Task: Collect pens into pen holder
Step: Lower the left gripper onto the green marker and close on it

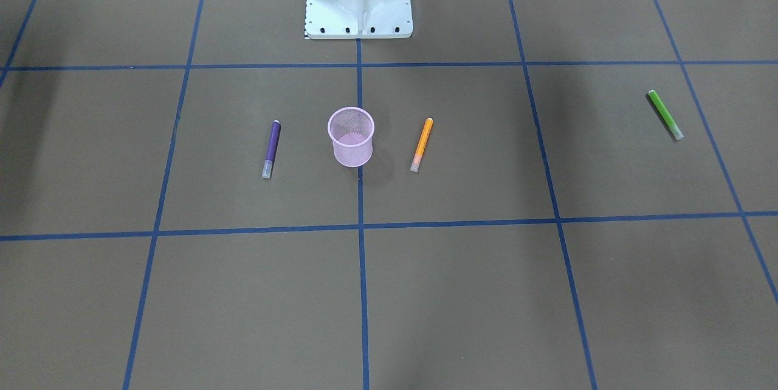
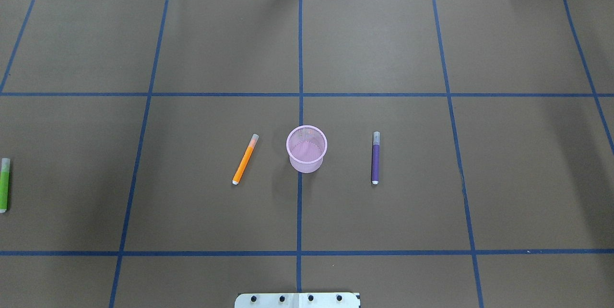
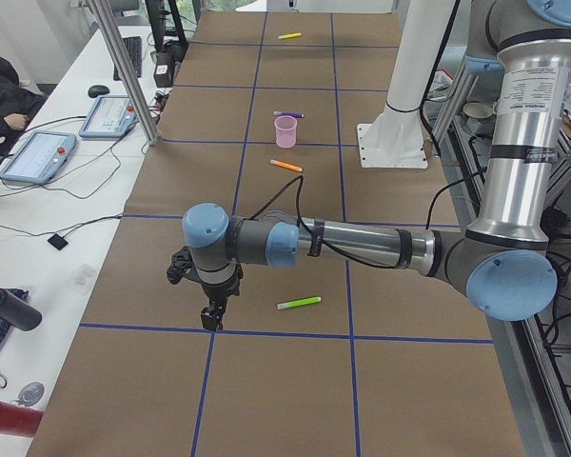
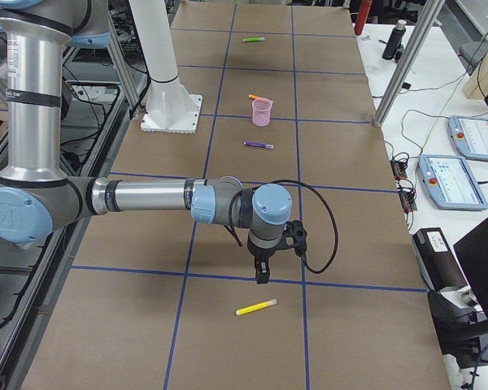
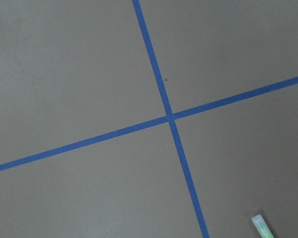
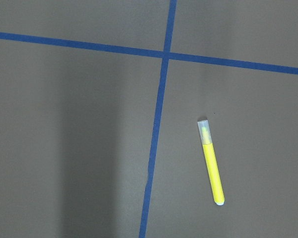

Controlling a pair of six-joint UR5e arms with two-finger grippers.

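Overhead exterior: pink mesh pen holder (image 2: 307,148) is being seen upright at table (image 2: 479,34) centre, on a blue tape line (image 2: 301,58), no pen showing inside. An orange pen (image 2: 245,159) and a purple pen (image 2: 375,158) are lying flat near it, one on each side, touching nothing. The green pen (image 2: 4,185) is lying well apart, toward the robot's left; a yellow pen (image 6: 211,162) is being framed below the right wrist. The left gripper (image 3: 210,319) is being held near the green pen, the right gripper (image 4: 261,275) near the yellow; jaw spread cannot be told for either. Risks being noted: round pens may be rolled away by an off-centre pinch; the light holder may be tipped by a pen lowered aslant.
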